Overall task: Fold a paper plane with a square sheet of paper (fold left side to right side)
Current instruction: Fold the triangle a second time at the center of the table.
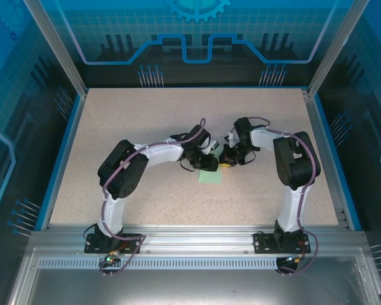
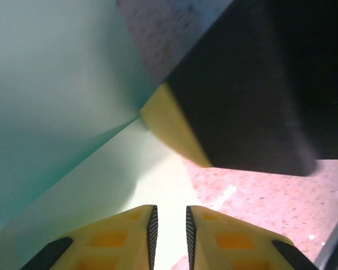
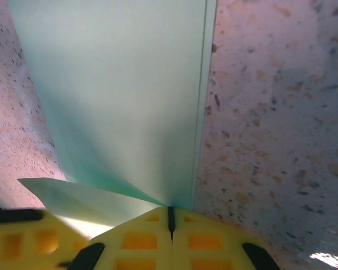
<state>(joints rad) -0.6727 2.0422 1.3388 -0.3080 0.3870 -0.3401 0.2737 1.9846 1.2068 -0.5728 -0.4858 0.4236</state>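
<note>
High overview, wrist close-ups (shared paper [image 1: 210, 178])

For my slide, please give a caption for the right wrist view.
Right end effector pinching a thin pale mint-green paper sheet over a speckled table.

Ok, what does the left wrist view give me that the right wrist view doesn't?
Left wrist view: the left gripper, its fingers a narrow slit apart over the sheet of paper, and the other arm's yellow finger pressed in at the base of a raised flap. Right wrist view: the right gripper shut on the paper's near edge, and a long edge where two layers lie almost flush. Both: pale green paper with a flap lifted off the speckled table.
</note>
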